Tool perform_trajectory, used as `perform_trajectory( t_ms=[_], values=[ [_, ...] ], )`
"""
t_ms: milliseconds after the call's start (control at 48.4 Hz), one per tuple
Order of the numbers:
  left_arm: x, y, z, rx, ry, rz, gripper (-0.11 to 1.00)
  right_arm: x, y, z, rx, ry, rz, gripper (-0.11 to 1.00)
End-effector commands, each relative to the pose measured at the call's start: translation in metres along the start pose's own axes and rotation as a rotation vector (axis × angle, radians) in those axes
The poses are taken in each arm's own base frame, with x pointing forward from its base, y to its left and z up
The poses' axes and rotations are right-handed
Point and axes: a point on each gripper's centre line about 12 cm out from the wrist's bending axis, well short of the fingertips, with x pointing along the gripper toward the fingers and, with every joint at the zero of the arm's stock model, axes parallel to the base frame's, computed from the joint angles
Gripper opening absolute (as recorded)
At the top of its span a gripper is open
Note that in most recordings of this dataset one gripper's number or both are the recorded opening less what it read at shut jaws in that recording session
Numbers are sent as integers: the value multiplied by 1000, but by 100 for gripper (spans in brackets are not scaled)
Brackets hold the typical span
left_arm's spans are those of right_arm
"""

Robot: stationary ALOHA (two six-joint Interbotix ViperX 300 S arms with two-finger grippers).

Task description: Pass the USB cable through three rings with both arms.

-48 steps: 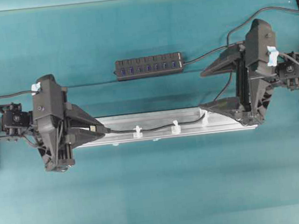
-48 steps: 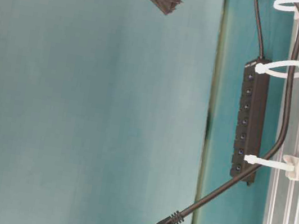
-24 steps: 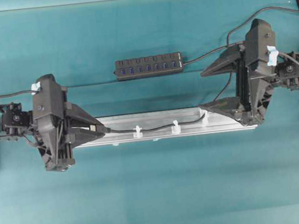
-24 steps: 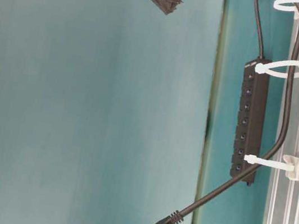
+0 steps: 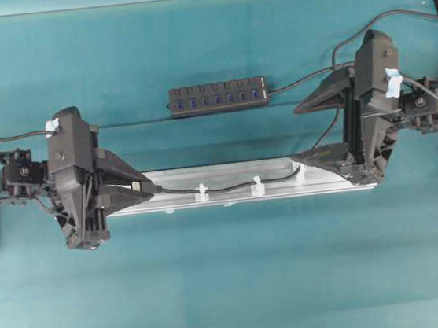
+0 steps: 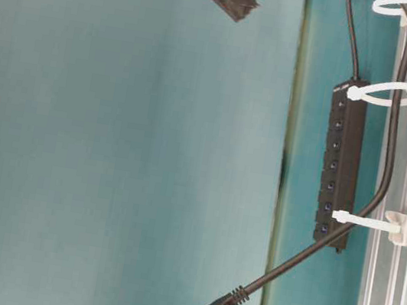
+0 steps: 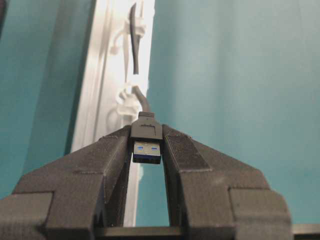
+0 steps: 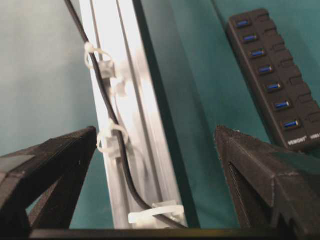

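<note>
Left pincer (image 5: 147, 190) clenched on USB plug (image 7: 146, 143) of the USB cable (image 5: 229, 186), at left end of aluminium rail (image 5: 227, 169); in left wrist view the plug sits squeezed between both fingers (image 7: 107, 155), blue-tongued metal end facing cam, cable running away toward the rail.

Cable lies along the rail on teal tabletop (image 5: 231, 273), threaded thru all three rings: left ring (image 5: 201, 191), mid ring (image 5: 258, 185), right ring (image 5: 300, 172) near right end. Right wrist view shows same run, cable inside each white clip, nearest one (image 8: 155, 212) at bottom edge. Table-level view: cable leaves the rail past a ring (image 6: 367, 222) and slopes over to the left pincer tip at frame bottom.

Right pincer (image 5: 304, 132) released, spread wide, grasping nothing; one finger over right end of rail, other finger apart toward the USB hub (image 5: 218, 97). Hub w/ row of blue ports sits beyond the rail, own cord trailing off to the right.
</note>
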Motion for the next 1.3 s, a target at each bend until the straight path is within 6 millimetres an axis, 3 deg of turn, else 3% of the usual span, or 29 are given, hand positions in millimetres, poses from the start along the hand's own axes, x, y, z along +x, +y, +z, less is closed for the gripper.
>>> perform_trajectory(
  t_ms=[0,1280],
  values=[
    [-3,0,12,2,-41,-2,24,1,1,6,15,-18,3,77],
    [-3,1,16,-7,-54,1,24,-2,-4,9,22,-53,-5,77]
  ],
)
